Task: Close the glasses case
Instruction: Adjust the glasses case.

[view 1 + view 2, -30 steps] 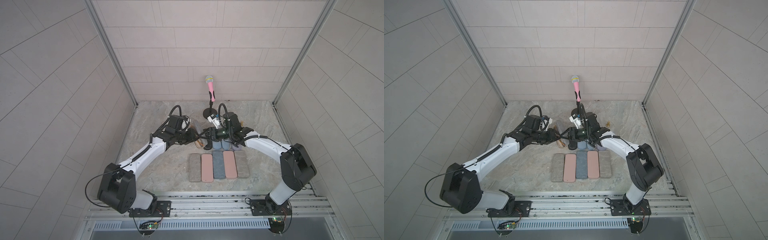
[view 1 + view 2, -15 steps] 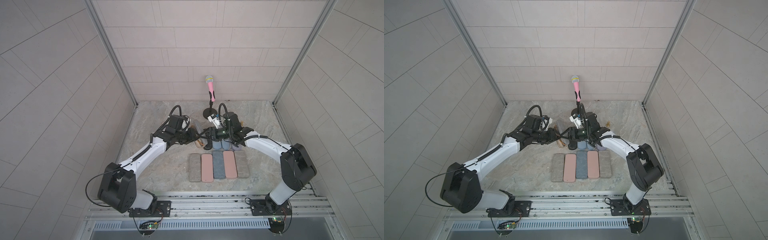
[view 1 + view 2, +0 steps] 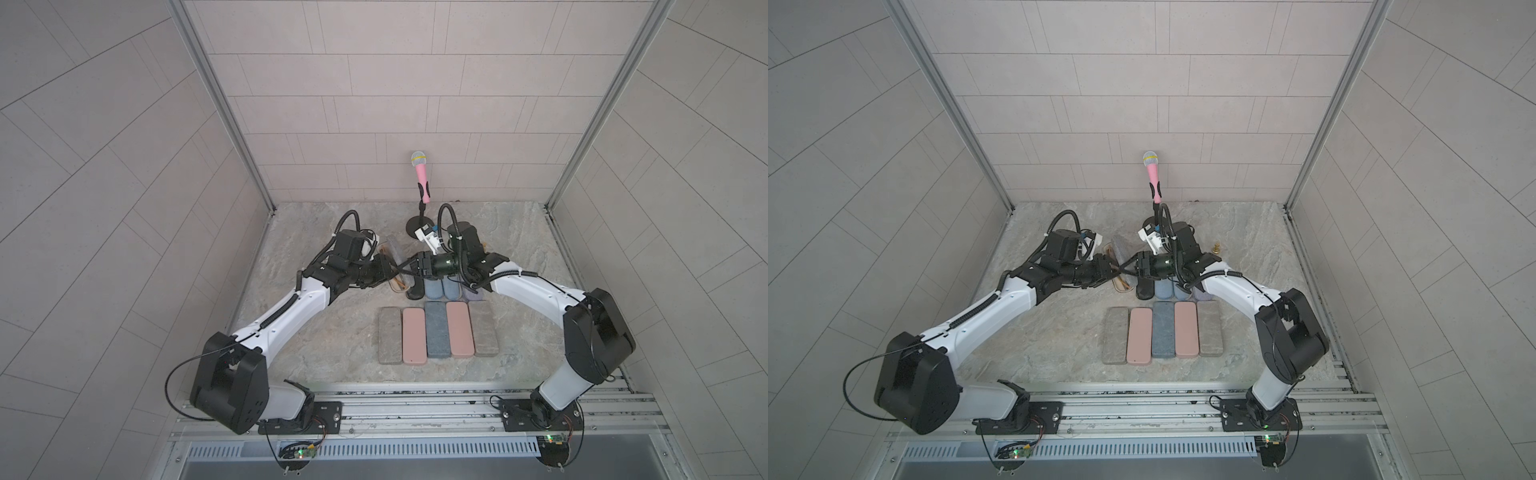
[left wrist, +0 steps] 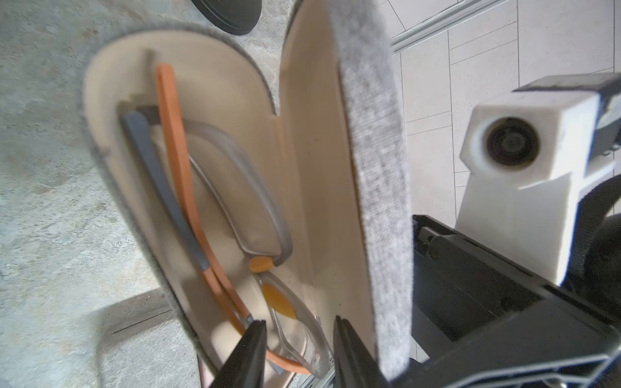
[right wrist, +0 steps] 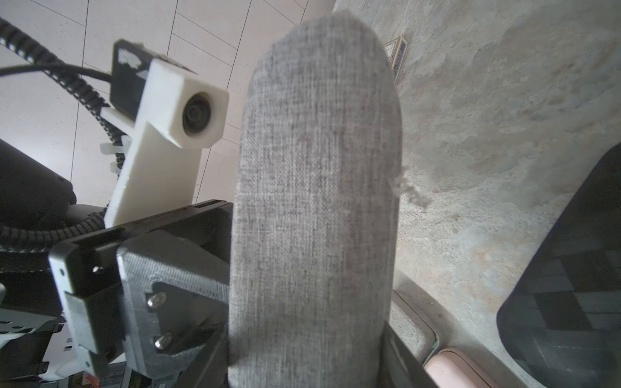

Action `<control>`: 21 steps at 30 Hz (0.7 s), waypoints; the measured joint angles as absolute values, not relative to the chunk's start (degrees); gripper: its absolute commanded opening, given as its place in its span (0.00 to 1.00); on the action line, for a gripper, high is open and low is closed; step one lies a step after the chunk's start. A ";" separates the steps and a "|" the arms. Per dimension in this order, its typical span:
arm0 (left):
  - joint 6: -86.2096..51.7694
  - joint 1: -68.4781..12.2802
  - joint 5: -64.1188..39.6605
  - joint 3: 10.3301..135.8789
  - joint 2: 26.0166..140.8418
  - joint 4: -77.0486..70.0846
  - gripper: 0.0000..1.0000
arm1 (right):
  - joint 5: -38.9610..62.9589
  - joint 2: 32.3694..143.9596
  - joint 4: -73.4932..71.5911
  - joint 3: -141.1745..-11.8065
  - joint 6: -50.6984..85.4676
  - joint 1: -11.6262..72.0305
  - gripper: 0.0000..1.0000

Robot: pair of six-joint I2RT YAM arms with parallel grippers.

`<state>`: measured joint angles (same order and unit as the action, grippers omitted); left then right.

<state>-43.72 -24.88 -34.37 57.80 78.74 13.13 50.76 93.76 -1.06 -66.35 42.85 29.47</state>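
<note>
Two grippers meet at the grey glasses case (image 3: 392, 249). It sits near the middle of the stone table (image 3: 332, 357), a bit toward the back, and it is open. Its bottom half (image 4: 218, 77) lies flat with the glasses (image 4: 174, 134) inside. Its lid (image 4: 373, 168) stands almost straight up along one long edge.

The left gripper (image 4: 298, 320) has its two tips a little apart over the near end of the bottom half. They are right by the inside of the lid, and I see nothing pinched between them. The right gripper (image 3: 409, 268) is at the outside of the lid. Its jaws look wide, but I cannot tell if they squeeze it.

A black case (image 3: 414, 291) lies just beside the glasses case on the right. Five shut cases (image 3: 436, 332) sit in a row in front, a little apart from it. A microphone stand (image 3: 422, 178) is close behind. Bare table lies open on the left, up to the wall.
</note>
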 measured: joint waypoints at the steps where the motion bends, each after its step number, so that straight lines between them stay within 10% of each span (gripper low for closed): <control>1: -43.79 -24.88 -34.41 57.76 78.76 13.02 0.39 | 50.76 93.76 -1.06 -66.35 42.85 29.47 0.21; 21: -44.16 -25.34 -35.22 57.60 80.16 10.92 0.35 | 50.13 93.76 -0.60 -67.18 42.87 29.47 0.21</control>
<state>-44.16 -25.34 -35.22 57.60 80.16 10.92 50.13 93.76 -0.60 -67.18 42.87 29.47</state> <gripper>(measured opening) 0.351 0.603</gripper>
